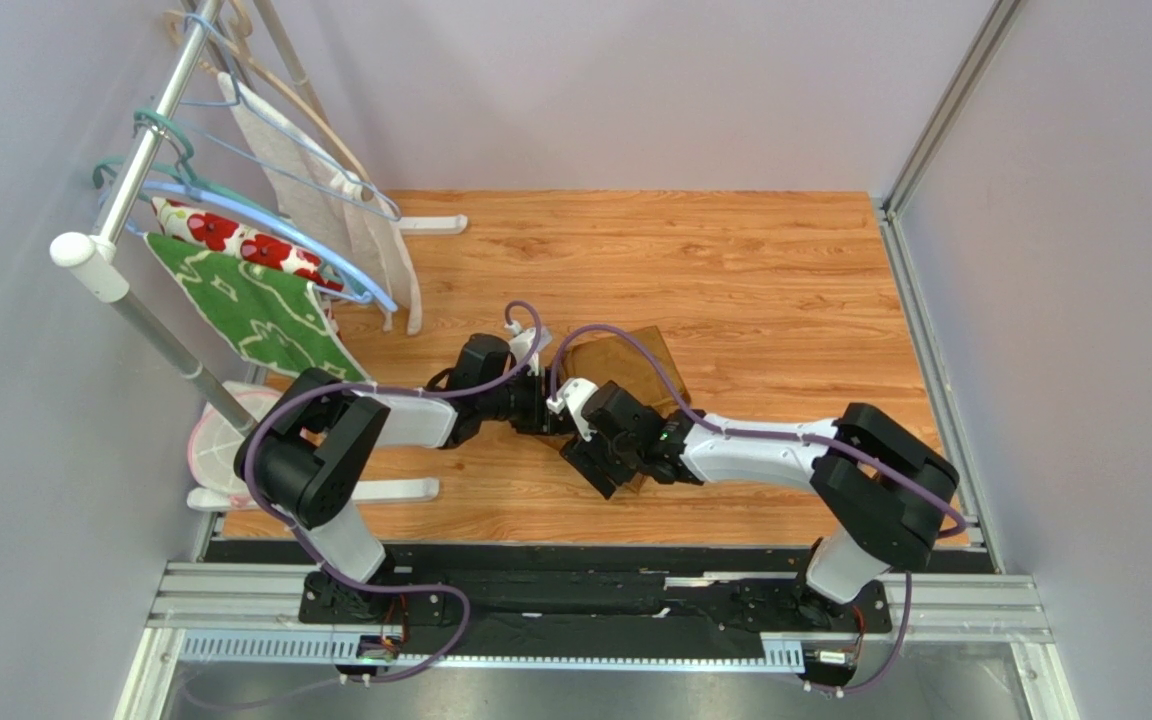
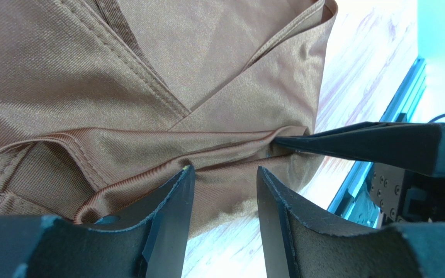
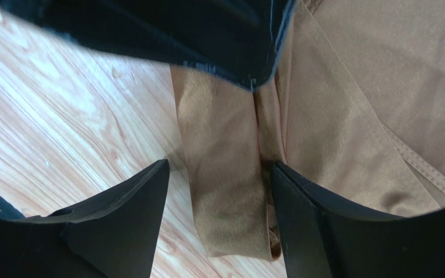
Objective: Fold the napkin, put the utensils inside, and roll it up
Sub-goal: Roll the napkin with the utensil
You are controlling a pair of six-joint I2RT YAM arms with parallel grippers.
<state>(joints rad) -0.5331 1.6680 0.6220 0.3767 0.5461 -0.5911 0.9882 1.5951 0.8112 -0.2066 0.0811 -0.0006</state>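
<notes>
The golden-brown napkin lies folded and bunched on the wooden table, with a narrow rolled strip along its near-left edge. In the left wrist view the napkin fills much of the frame. My left gripper is open, its fingers on either side of the folded edge, and a right finger pokes into the fold from the right. In the right wrist view my right gripper is open around the rolled strip, with the left gripper just beyond. Both grippers meet at the napkin's near-left edge. No utensils show.
A clothes rack stands at the left with hangers, a green leaf-patterned cloth and a white cloth with red flowers. A pink and white item lies below it. Grey walls close in both sides.
</notes>
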